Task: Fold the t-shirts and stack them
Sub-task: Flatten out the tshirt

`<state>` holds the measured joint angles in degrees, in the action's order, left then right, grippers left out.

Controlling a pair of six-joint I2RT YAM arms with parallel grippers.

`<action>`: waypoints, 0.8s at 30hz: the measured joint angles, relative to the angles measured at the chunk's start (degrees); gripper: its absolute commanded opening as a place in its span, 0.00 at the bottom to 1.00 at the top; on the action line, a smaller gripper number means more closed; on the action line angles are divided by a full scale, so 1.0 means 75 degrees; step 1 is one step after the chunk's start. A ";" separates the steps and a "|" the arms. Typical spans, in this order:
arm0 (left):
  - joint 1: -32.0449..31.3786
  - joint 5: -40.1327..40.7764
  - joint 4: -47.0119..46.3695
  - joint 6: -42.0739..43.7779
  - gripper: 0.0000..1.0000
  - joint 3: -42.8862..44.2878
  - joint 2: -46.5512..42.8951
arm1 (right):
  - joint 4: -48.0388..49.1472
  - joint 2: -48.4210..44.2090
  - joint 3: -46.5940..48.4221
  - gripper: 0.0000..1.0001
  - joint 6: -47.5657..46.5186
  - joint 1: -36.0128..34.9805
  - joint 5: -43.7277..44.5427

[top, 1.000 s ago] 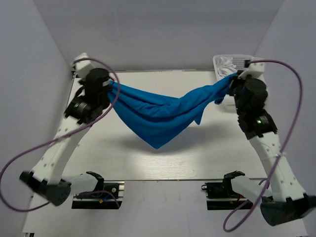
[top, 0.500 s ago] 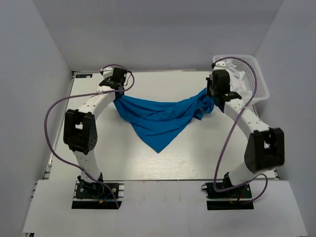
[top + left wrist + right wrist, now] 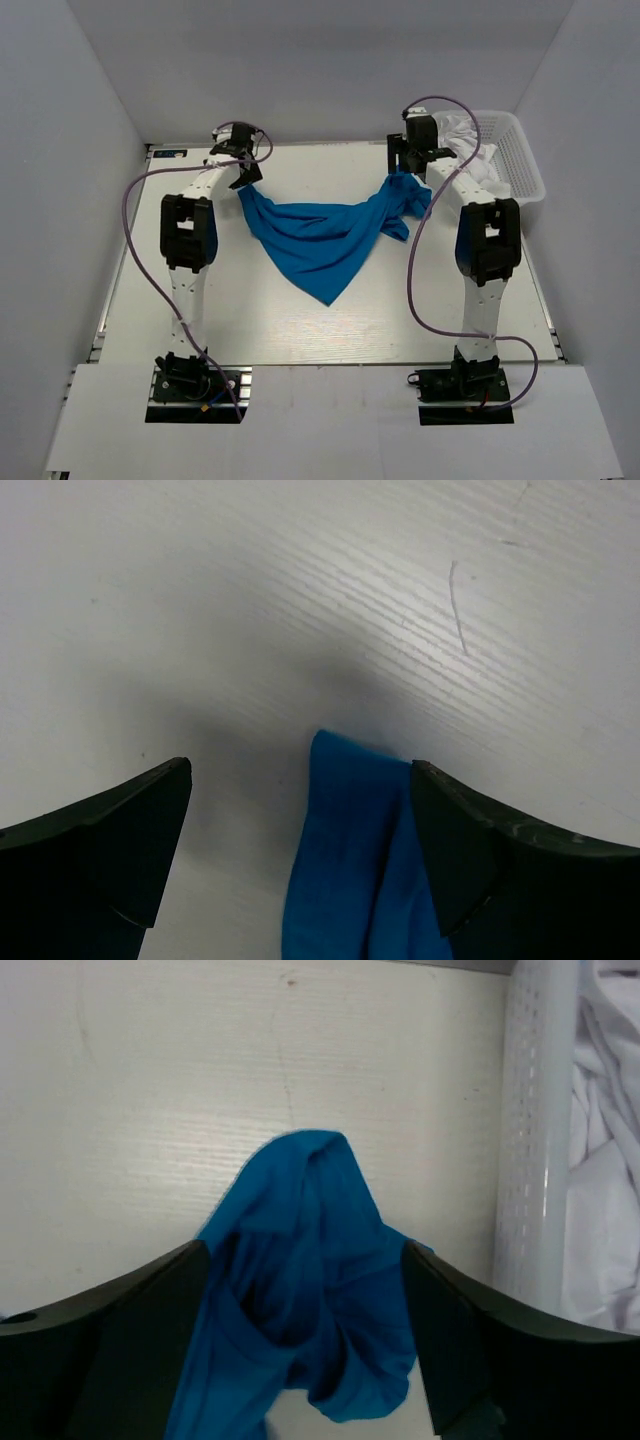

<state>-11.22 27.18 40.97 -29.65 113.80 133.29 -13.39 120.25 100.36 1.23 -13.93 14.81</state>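
Note:
A blue t-shirt (image 3: 320,235) lies crumpled on the white table (image 3: 230,320), sagging in a wide V with its point toward the near edge. My left gripper (image 3: 243,178) stands open over the shirt's far left corner (image 3: 350,840); that corner rests on the table between the black fingers (image 3: 110,850). My right gripper (image 3: 400,166) is open as well, over the bunched far right corner (image 3: 300,1290), with the cloth loose between its fingers (image 3: 480,1340).
A white perforated basket (image 3: 522,170) holding white garments (image 3: 462,132) stands at the far right, close to the right gripper; its wall (image 3: 530,1130) shows in the right wrist view. Grey walls enclose the table on three sides.
Both arms swung out toward the far side and came down. The shirt went from hanging stretched between them to lying on the table. Both grippers opened and let go of it.

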 measured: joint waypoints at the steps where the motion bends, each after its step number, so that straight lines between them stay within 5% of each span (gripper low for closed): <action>1: 0.0041 -0.0076 0.0114 0.0061 1.00 0.0178 0.0023 | -0.0125 0.0009 0.0012 0.90 -0.0073 0.0000 -0.0152; 8: -0.0032 -0.0589 0.0627 0.0332 1.00 0.0254 -0.0694 | -0.0452 -0.0912 -0.0527 0.90 -0.0195 -0.0009 -0.1212; 14: -0.0600 -0.2346 0.0329 0.0175 1.00 -0.2527 -0.2879 | -0.0070 -0.2664 -0.2471 0.90 0.0297 -0.0044 -0.2352; 19: -0.1786 -0.3497 0.0187 -0.0009 1.00 -0.4284 -0.3733 | -0.0029 -0.3150 -0.3917 0.90 0.0810 -0.0050 -0.2413; 24: -0.3617 -0.3622 0.0463 0.0070 1.00 -0.4453 -0.3774 | -0.0038 -0.3815 -0.5042 0.90 0.1428 -0.0029 -0.1676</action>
<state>-38.35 0.01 44.45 -29.12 80.40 104.99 -13.67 91.64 62.54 11.94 -14.15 2.24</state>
